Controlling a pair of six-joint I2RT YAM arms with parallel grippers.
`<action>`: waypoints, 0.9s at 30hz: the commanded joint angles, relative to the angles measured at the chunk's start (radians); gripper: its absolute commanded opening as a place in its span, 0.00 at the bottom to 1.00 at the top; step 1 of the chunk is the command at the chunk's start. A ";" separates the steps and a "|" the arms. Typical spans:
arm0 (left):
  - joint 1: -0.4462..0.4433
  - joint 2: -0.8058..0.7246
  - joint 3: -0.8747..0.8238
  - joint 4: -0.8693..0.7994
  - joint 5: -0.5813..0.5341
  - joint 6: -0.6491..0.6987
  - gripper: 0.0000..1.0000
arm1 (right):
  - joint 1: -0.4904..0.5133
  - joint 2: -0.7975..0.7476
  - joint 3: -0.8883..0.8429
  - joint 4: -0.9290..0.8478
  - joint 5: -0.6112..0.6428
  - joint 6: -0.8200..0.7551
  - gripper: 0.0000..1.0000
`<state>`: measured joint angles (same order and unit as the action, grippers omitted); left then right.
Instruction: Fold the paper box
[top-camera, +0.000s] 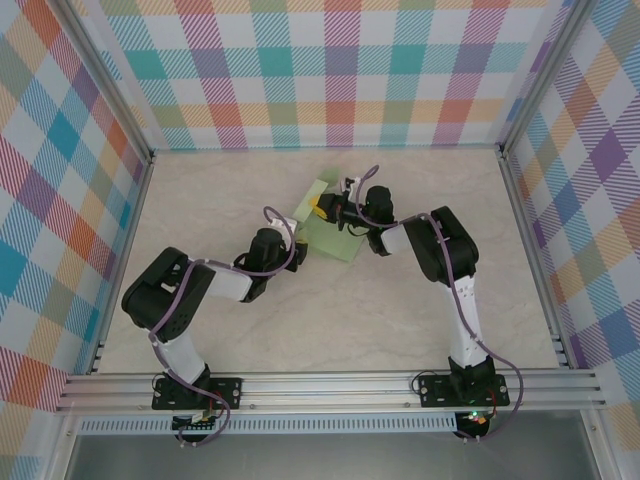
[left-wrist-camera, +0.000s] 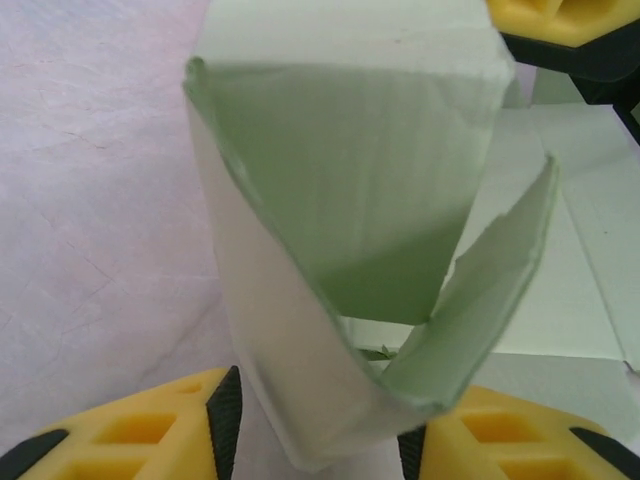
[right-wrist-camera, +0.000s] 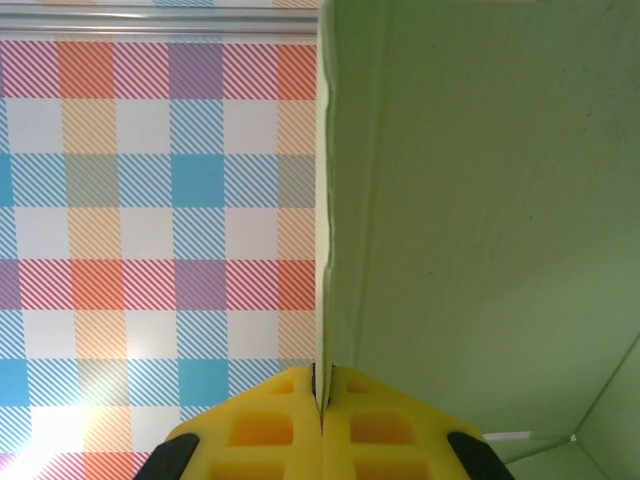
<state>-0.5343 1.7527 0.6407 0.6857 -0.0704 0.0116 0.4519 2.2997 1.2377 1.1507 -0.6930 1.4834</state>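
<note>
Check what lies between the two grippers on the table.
The paper box: its pale green card fills the stretch between the left gripper and the right gripper, seen in the top view. The left wrist view shows its raised flap.

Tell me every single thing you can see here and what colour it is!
paper box: one, pale green, half folded, mid-table towards the back
table: one, pale marbled beige, under everything
checked walls: three, many-coloured plaid, left, back and right of the table
metal rail: one, silver, along the near edge
left arm: one, black and white, from the near left
right arm: one, black and white, from the near right
left gripper: one, yellow and black, fingers either side of a curled flap of the box; squeezing or not, cannot tell
right gripper: one, yellow and black, shut on an edge of the box
</note>
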 joint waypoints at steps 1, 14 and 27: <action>-0.003 0.010 0.049 0.022 0.001 -0.012 0.38 | 0.001 0.011 -0.020 0.012 -0.030 -0.035 0.04; -0.010 0.037 0.121 0.011 0.026 -0.108 0.32 | 0.011 -0.024 -0.083 0.009 -0.008 -0.034 0.05; -0.048 0.108 0.152 0.086 -0.001 -0.197 0.37 | 0.036 -0.037 -0.102 0.031 0.032 -0.001 0.06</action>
<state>-0.5583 1.8473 0.7410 0.7052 -0.0624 -0.1593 0.4480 2.2845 1.1702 1.1934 -0.6079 1.4807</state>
